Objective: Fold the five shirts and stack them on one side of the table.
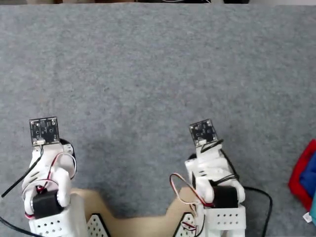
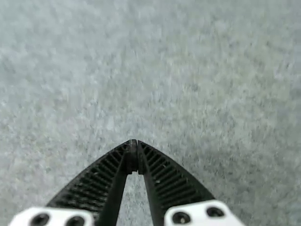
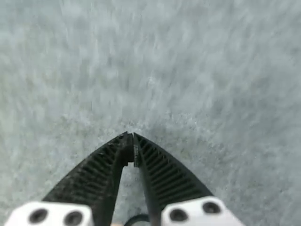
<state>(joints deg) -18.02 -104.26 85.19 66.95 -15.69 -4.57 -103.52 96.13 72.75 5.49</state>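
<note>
Both arms sit at the near edge of the grey bench (image 1: 158,74), with the left gripper (image 2: 132,149) and right gripper (image 3: 130,143) closed tip to tip, holding nothing. Red and blue shirts (image 1: 307,173) lie at the high view's right edge.

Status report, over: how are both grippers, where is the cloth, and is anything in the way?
Left gripper shut, empty, over grey table. Right gripper shut, empty. Red and blue cloth at table's edge, untouched. No obstacle seen.
</note>
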